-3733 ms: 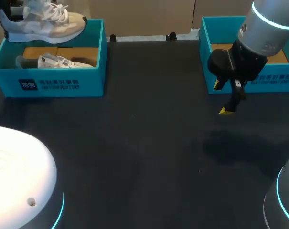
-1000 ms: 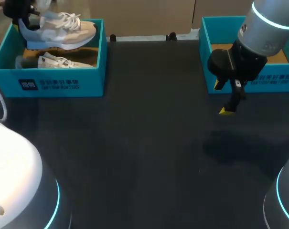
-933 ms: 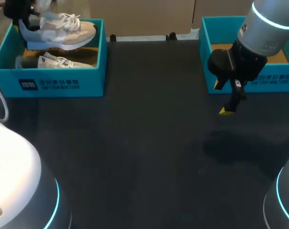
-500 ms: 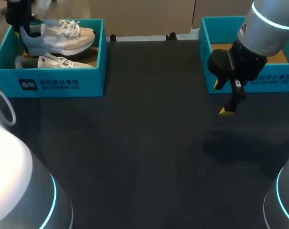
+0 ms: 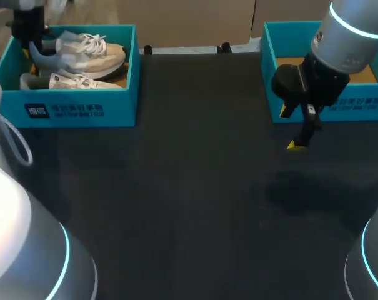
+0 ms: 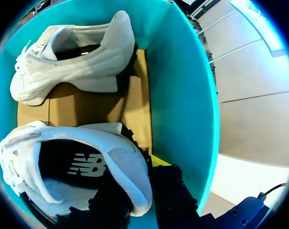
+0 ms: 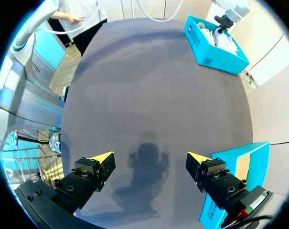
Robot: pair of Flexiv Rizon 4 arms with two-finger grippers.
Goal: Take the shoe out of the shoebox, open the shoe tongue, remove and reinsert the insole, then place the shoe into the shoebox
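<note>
Gripping the heel of the shoe (image 5: pixel 82 51), the left hand (image 5: pixel 29 37) sits at the upper left of the head view, over the far left corner of the left shoebox (image 5: pixel 76 111). The left wrist view shows one dark finger inside the shoe's opening and the other outside the heel, so the heel wall (image 6: pixel 134 186) is pinched between them and the hand (image 6: pixel 139 188) holds the shoe (image 6: pixel 77 162). That shoe stands sole down along the box's back wall with its laces up and its toe pointing right, and its dark insole (image 6: pixel 72 167) shows through the opening. Whether the sole rests on the box's brown cardboard floor (image 6: pixel 87 100) cannot be told. A second shoe (image 5: pixel 76 81) lies inside the same box just beside it, nearer the front wall, and the wrist view (image 6: pixel 72 62) shows it on its side. The teal box wall (image 6: pixel 182 95) rises close behind the held heel. The dark surface (image 5: pixel 189 200) fills the middle of the frame. At the upper right the right arm (image 5: pixel 351 31) comes in and its hand (image 5: pixel 292 128) hangs above the surface, just in front of the near left corner of the right shoebox (image 5: pixel 338 109). In the right wrist view its yellow-tipped fingers (image 7: pixel 103 157) stand wide apart with nothing between them, the hand (image 7: pixel 149 160) over bare surface, the right shoebox (image 7: pixel 240 167) beside one finger and the left shoebox (image 7: pixel 216 47) far ahead across the surface.
</note>
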